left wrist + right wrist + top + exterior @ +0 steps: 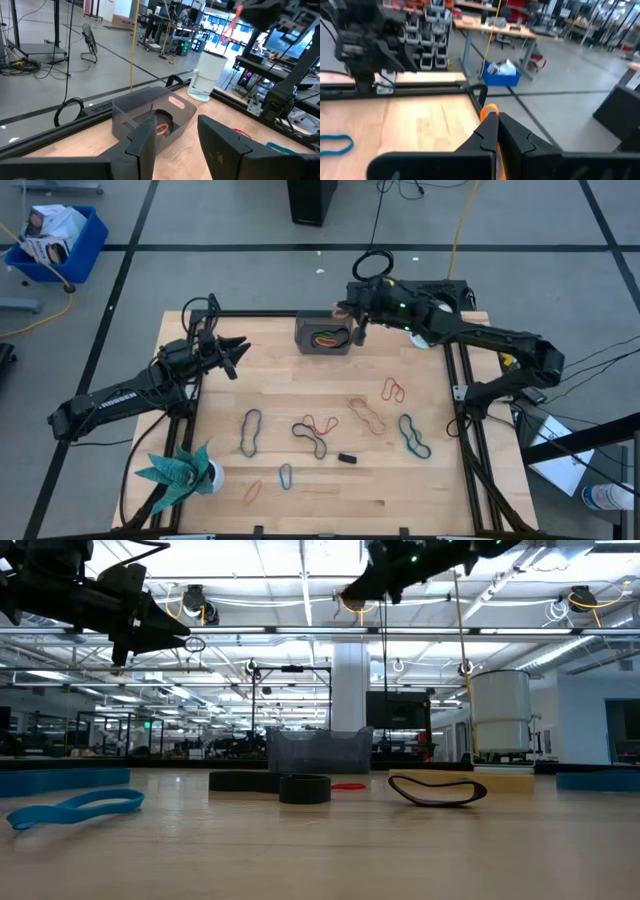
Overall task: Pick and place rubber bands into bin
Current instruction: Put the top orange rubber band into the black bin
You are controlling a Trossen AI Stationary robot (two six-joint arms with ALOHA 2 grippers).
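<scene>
**Orange band pinched above the bin**

While the left end effector is waiting released over the desk, the right end effector is grasping an orange rubber band high above the bin; other rubber bands are lying scattered on the desk.

I see the bin, dark grey and translucent, upright well below the right gripper, with orange and green bands lying inside. That gripper pinches an orange rubber band. Loose rubber bands, blue, black, red, tan and teal, lie flat well below it.
</scene>
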